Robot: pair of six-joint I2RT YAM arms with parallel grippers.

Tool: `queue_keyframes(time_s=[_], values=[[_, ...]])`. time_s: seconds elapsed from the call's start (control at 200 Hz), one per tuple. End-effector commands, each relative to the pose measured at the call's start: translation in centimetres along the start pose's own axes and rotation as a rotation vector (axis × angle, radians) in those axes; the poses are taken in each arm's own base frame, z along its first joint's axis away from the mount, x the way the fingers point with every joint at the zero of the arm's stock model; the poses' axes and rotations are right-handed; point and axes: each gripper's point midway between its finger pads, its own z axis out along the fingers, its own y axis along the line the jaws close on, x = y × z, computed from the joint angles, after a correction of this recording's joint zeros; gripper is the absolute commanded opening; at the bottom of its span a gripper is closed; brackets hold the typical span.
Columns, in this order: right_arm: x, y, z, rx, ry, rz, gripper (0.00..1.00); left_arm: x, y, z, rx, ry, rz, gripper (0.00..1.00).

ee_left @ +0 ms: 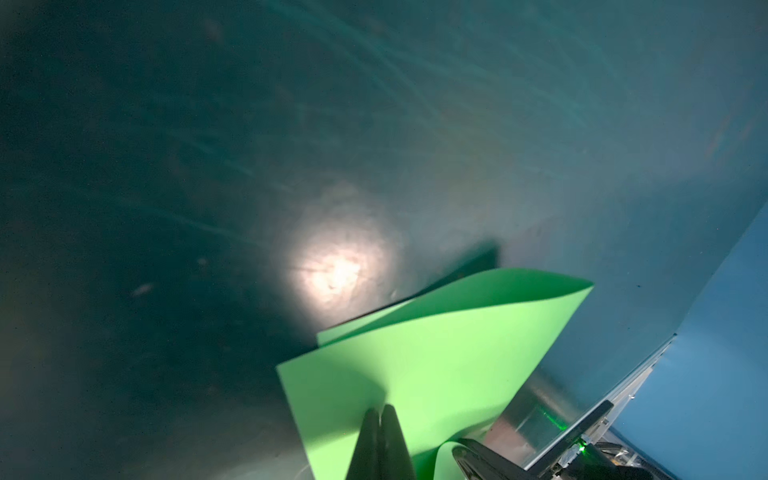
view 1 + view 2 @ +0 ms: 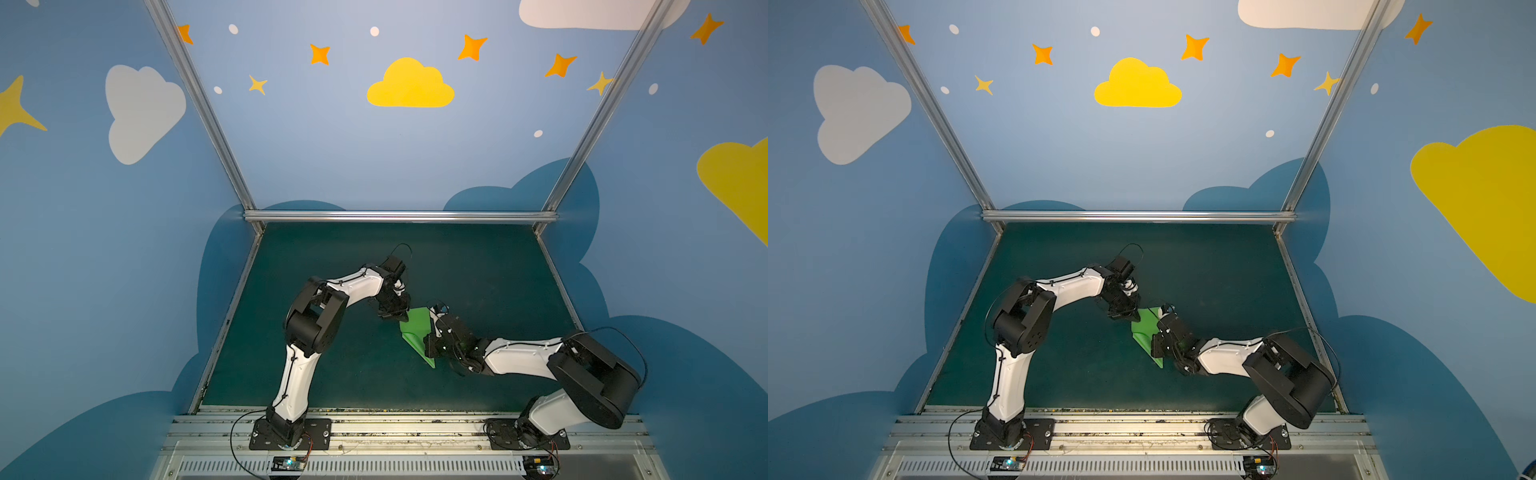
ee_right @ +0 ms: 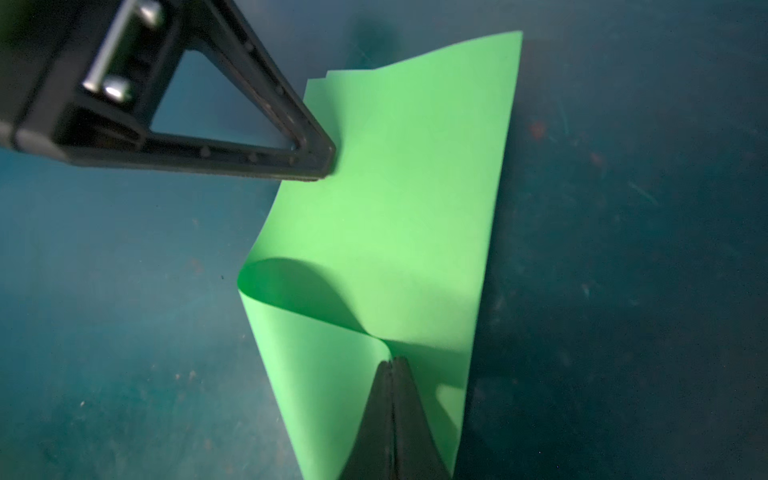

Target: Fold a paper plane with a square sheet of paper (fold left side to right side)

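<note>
The square sheet of paper (image 2: 415, 332) (image 2: 1145, 332) is bright green and lies loosely folded over on the middle of the dark mat. One layer bulges up in a curl (image 3: 291, 291). No paper plane shape is in view. My left gripper (image 2: 402, 318) (image 2: 1133, 318) (image 1: 380, 409) is shut, its tips down on the sheet's far left corner; its fingers (image 3: 316, 158) touch the paper's face, a little in from the edge. My right gripper (image 2: 430, 338) (image 2: 1157, 340) (image 3: 390, 362) is shut too, its tips on the sheet (image 1: 436, 353) where the curl meets the flat layer. I cannot tell whether either pinches paper.
The dark teal mat (image 2: 332, 374) (image 2: 1059, 374) spreads wide round the paper. Aluminium rails (image 2: 399, 216) and blue painted walls close in the back and sides. Both arm bases stand on the front rail (image 2: 415, 428).
</note>
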Motion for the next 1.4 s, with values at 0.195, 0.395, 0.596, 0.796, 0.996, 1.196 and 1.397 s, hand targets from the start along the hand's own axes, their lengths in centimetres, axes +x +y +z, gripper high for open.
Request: queue_keyframes(time_s=[0.195,0.395,0.596,0.796,0.996,1.196,1.397], values=[[5.1,-3.8,0.4,0.125,0.163,0.033,0.0,1.6,-2.9,-4.6,0.125,-0.094,-0.023,0.04],[5.5,-4.1,0.3,0.132,0.172,0.034,0.0,5.4,-3.7,-3.2,0.156,-0.093,-0.035,0.04],[5.5,-4.1,0.3,0.134,0.174,0.035,0.0,7.2,-4.5,-1.1,0.174,-0.104,-0.051,0.04],[5.6,-4.1,0.3,0.133,0.177,0.037,0.0,7.6,-5.1,0.1,0.18,-0.111,-0.057,0.04],[5.7,-4.2,0.3,0.134,0.178,0.039,0.0,8.1,-4.5,1.6,0.162,-0.093,-0.067,0.04],[5.8,-4.3,0.3,0.137,0.183,0.039,0.0,8.6,-3.1,2.6,0.131,-0.087,-0.08,0.04],[5.9,-4.3,0.3,0.138,0.185,0.037,0.0,9.2,-1.3,3.3,0.095,-0.085,-0.091,0.04]])
